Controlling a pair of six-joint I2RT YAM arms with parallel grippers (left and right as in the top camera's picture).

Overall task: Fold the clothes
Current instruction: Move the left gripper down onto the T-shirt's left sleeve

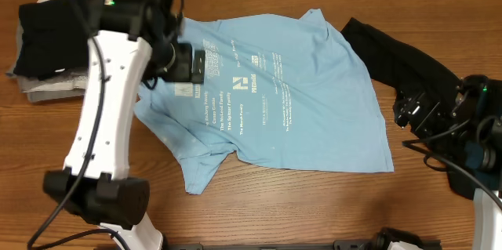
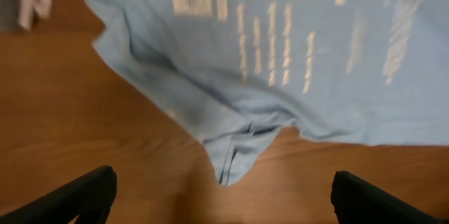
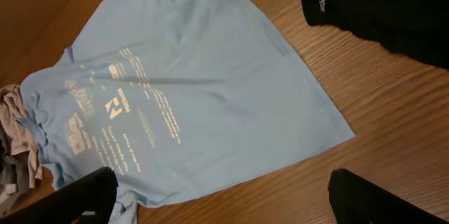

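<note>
The clothes lie on the wooden table. A light blue T-shirt (image 1: 274, 101) with white print is spread flat in the middle, and a black garment (image 1: 392, 54) lies crumpled at its right. My left gripper (image 1: 196, 66) hovers high over the shirt's left part. In the left wrist view the left gripper (image 2: 224, 203) is open above bare wood, just below a sleeve tip (image 2: 235, 161) of the T-shirt (image 2: 280, 62). My right gripper (image 1: 412, 110) is at the right edge. In the right wrist view the right gripper (image 3: 221, 199) is open and empty, above the hem of the T-shirt (image 3: 189, 90), beside the black garment (image 3: 365, 6).
A pile of other clothes sits at the far left: a black piece (image 1: 43, 38) on top of grey cloth (image 1: 47, 89), also seen as grey cloth (image 3: 14, 133) in the right wrist view. The left arm's white links (image 1: 102, 109) stand over the table's left side.
</note>
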